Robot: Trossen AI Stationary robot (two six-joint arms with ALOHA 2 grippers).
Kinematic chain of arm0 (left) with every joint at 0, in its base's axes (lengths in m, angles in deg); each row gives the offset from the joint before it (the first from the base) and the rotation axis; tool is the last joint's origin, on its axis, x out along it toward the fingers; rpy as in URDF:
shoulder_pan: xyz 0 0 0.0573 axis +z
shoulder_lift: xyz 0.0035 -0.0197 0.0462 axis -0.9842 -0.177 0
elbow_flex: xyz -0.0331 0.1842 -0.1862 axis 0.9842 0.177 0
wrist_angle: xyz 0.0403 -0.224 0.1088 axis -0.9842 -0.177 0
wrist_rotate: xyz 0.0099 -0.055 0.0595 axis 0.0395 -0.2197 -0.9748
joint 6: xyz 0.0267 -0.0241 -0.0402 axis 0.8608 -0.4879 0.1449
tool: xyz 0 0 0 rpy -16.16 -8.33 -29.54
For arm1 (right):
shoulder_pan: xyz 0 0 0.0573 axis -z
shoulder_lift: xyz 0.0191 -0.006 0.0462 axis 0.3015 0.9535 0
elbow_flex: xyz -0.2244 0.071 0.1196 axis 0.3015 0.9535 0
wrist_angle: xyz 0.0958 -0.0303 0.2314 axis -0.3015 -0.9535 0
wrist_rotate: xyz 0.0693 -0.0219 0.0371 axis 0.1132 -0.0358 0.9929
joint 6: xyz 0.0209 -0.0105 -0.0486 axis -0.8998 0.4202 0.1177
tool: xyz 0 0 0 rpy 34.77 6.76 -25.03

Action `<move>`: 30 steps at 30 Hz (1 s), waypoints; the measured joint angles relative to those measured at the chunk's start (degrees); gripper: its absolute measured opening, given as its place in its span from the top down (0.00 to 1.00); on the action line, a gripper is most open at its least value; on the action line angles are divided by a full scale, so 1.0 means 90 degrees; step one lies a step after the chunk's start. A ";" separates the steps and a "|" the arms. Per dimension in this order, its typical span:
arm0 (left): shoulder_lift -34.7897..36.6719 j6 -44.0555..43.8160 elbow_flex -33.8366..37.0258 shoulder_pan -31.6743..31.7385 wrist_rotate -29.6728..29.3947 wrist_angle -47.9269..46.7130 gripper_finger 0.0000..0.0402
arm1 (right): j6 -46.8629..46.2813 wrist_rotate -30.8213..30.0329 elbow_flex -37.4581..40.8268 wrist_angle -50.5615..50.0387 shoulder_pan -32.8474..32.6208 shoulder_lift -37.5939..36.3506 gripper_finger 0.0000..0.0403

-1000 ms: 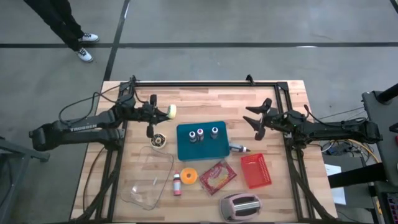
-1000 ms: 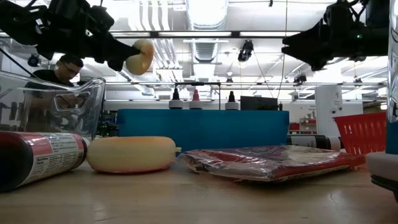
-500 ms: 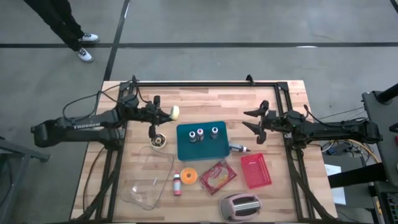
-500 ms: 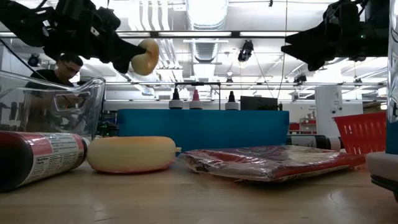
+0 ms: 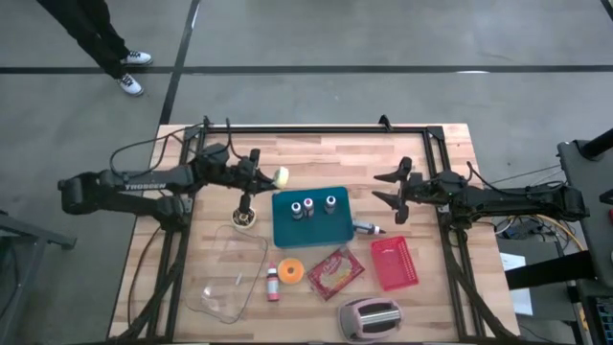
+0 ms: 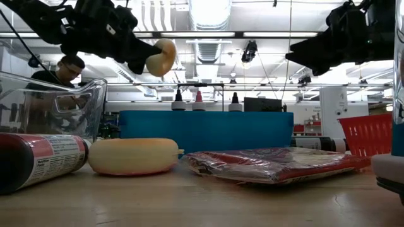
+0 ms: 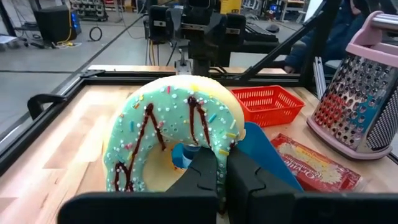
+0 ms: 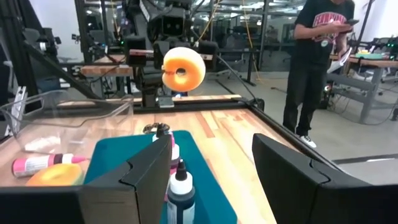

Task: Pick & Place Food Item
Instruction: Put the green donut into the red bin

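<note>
A doughnut with teal icing, chocolate stripes and sprinkles is up in the air, with my left gripper shut on it. It hangs over the table's far left part, by the far left corner of the teal tray, which carries three small bottles. The low view shows the doughnut high above the table. Its plain orange underside faces my right gripper. That gripper stands open in the air right of the tray, with nothing between its fingers. My left gripper pinches the lower part of the doughnut's ring between its two fingers. They come nearly level from the table's left side. The doughnut stands on edge above the fingers, its iced face turned back to the wrist, lifted clear of the table.
A chocolate-iced doughnut sits below the left gripper. Nearer are a clear glass container, a pink bottle, an orange disc, a red packet, a red basket and a pink grater. A person stands beyond the table.
My left gripper has carried the doughnut toward the table's right edge, closer to the teal tray, staying shut on it and well above the table.
</note>
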 joint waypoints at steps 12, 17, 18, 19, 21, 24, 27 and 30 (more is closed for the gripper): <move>-0.0100 -0.0031 -0.0561 -0.0373 -0.0063 -0.0790 0.99 | 0.0099 0.0169 0.0000 -0.0111 0.0000 0.0005 0.46; -0.0402 0.0090 -0.0856 -0.0723 -0.0063 -0.0903 0.99 | 0.0015 0.0169 0.0002 -0.0118 0.0000 0.0005 0.46; -0.0476 0.0150 -0.0907 -0.0780 -0.0053 -0.0942 0.99 | -0.0002 0.0170 0.0002 -0.0118 -0.0002 0.0005 0.46; -0.0554 0.0204 -0.0953 -0.0823 -0.0046 -0.0996 0.99 | -0.0023 0.0172 0.0002 -0.0120 -0.0002 0.0006 0.46; -0.0732 0.0295 -0.1026 -0.0894 -0.0049 -0.1066 0.99 | -0.0053 0.0238 0.0002 -0.0141 0.0000 0.0007 0.46; -0.1021 0.0356 -0.1143 -0.0965 -0.0046 -0.1097 0.99 | -0.0069 0.0274 0.0002 -0.0162 -0.0004 0.0005 0.46; -0.1172 0.0406 -0.1235 -0.0986 -0.0038 -0.1380 0.99 | -0.0112 0.0275 0.0002 -0.0205 -0.0002 0.0005 0.46; -0.1204 0.0441 -0.1326 -0.1037 -0.0044 -0.1631 0.99 | -0.0218 0.0291 0.0002 -0.0301 -0.0002 0.0005 0.46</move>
